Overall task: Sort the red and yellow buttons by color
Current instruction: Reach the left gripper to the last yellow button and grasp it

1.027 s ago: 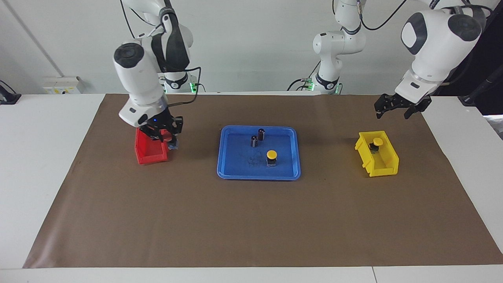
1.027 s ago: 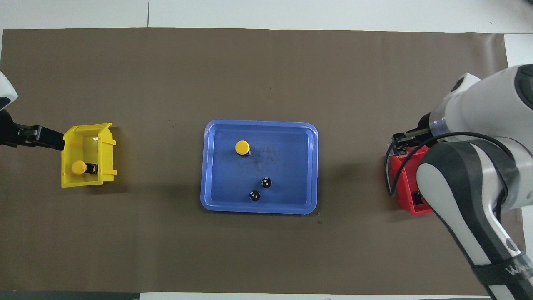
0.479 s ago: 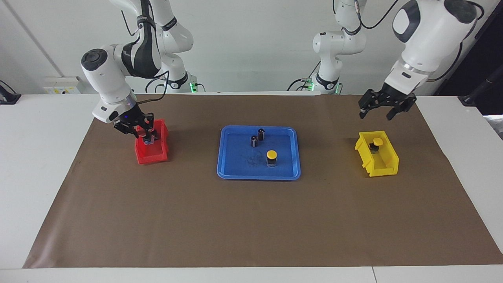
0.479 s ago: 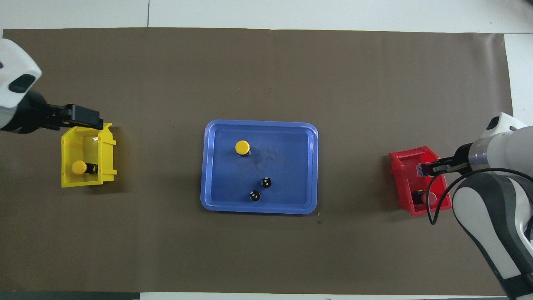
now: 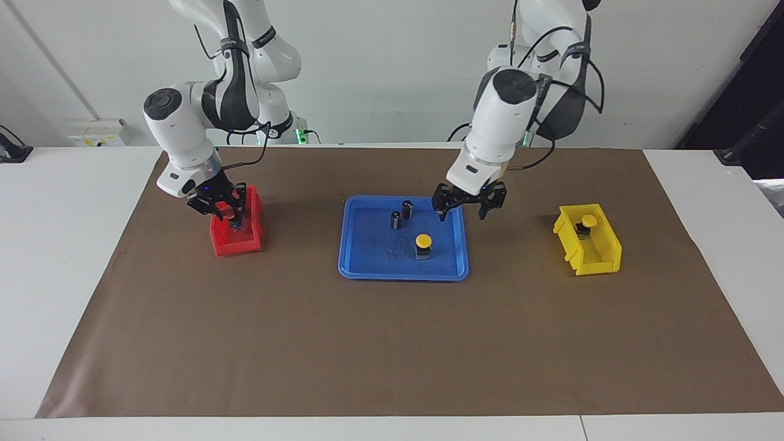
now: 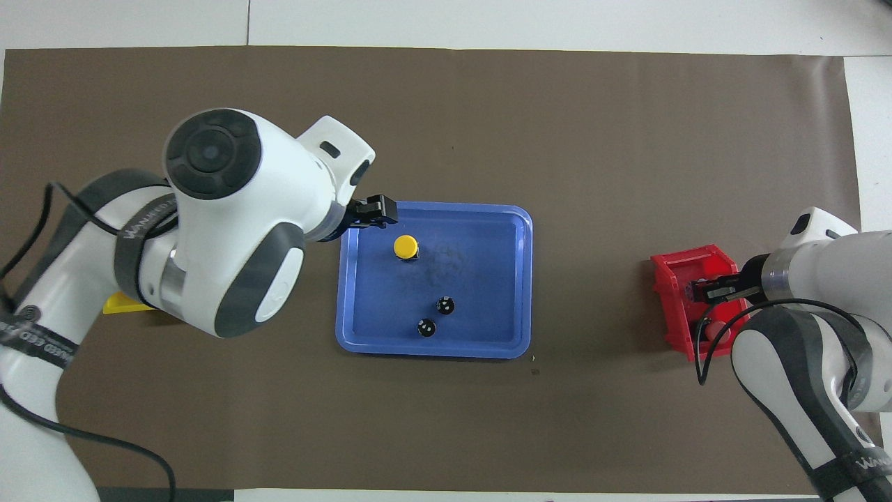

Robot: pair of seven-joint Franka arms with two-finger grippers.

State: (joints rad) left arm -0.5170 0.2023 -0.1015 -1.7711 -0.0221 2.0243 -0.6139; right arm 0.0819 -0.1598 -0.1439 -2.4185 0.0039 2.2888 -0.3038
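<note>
Jaws, facing view: left gripper [image 5: 468, 207] fingers spread apart over the blue tray's [image 5: 367, 269] edge toward the left arm's end; right gripper [image 5: 223, 205] partly closed, low over the red bin [image 5: 236, 245].
Buttons, facing view: one yellow button [image 5: 422, 245] upright in the tray; another yellow button [image 5: 587, 224] in the yellow bin [image 5: 597, 257].
Cylinders, facing view: two dark cylinders [image 5: 402, 214] in the tray, nearer the robots.
Overhead view: left gripper [image 6: 373, 210] at the tray's [image 6: 519, 279] corner, just beside the yellow button [image 6: 405, 247]; red button [image 6: 714, 330] in the red bin [image 6: 672, 293] under the right gripper [image 6: 711, 289].
</note>
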